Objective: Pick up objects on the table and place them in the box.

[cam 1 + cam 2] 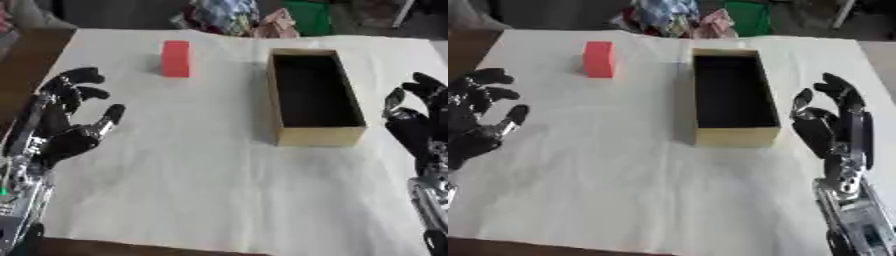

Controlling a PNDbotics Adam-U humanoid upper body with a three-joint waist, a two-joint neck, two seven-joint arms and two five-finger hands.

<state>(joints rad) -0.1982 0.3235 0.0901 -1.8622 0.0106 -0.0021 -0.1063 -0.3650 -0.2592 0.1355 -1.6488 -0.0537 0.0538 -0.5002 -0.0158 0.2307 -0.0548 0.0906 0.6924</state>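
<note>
A red block stands on the white-covered table, far left of centre. To its right sits an open cardboard box with a dark, seemingly empty inside. My left hand hovers open at the left edge, fingers relaxed and spread, well short of the red block. My right hand is open at the right edge, fingers up, just right of the box's near corner. Neither hand holds anything.
Colourful clutter and a green bin lie beyond the table's far edge. Bare brown table shows left of the white cloth. The cloth's near half holds nothing.
</note>
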